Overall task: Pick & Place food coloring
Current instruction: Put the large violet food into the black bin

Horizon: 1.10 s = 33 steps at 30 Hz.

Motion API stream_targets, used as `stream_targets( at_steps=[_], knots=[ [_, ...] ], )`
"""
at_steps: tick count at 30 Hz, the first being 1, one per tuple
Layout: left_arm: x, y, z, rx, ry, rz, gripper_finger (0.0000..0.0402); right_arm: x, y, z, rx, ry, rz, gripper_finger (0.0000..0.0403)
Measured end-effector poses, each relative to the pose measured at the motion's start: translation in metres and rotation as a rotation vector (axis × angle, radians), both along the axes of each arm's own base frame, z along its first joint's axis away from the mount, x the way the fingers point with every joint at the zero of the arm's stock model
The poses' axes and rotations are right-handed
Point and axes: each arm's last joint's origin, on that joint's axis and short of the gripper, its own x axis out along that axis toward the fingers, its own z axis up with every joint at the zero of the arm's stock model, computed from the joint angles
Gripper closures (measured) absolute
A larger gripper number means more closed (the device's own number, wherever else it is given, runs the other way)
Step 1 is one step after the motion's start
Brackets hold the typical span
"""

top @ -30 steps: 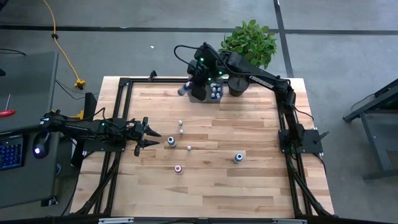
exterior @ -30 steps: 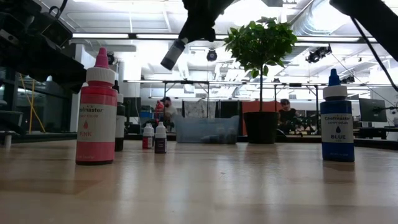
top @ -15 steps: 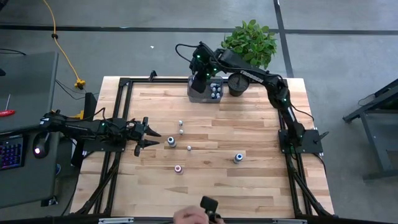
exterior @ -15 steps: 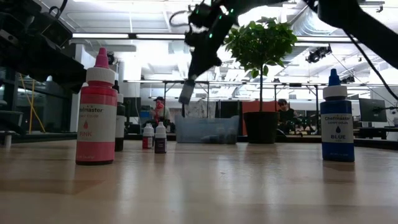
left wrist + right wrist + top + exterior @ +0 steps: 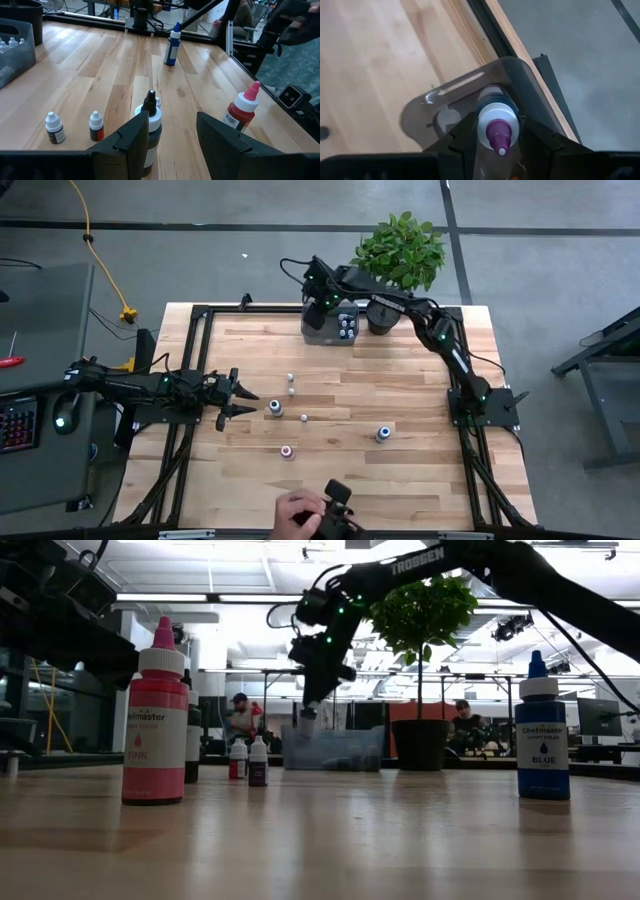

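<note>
The right gripper [image 5: 498, 135] clamps a purple-tipped bottle [image 5: 498, 131] (tip outward) above the grey tray [image 5: 330, 330]; misalignment could catch its rim.

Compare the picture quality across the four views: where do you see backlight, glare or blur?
Low view: bright ceiling lights backlight the plant and right arm into silhouettes; the pink bottle stays readable. High view: even light, soft shadows on the table. Right wrist view: the purple-tipped bottle in the right claw is sharp. Left wrist view: clear throughout.
</note>
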Motion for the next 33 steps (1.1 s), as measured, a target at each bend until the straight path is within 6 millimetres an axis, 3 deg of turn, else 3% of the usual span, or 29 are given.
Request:
stream_targets(
  at_steps=[10, 22, 33],
  knots=[
    [0.000, 0.000, 0.000, 0.000, 0.000, 0.000, 0.0238, 0.001, -0.011, -0.021, 0.022, 0.031, -0.030, 0.0291],
    [0.000, 0.000, 0.000, 0.000, 0.000, 0.000, 0.0238, 0.000, -0.013, -0.022, 0.029, 0.028, -0.032, 0.0289],
    [0.000, 0.000, 0.000, 0.000, 0.000, 0.000, 0.0238, 0.000, -0.013, -0.022, 0.041, 0.021, -0.027, 0.0250]
  ],
)
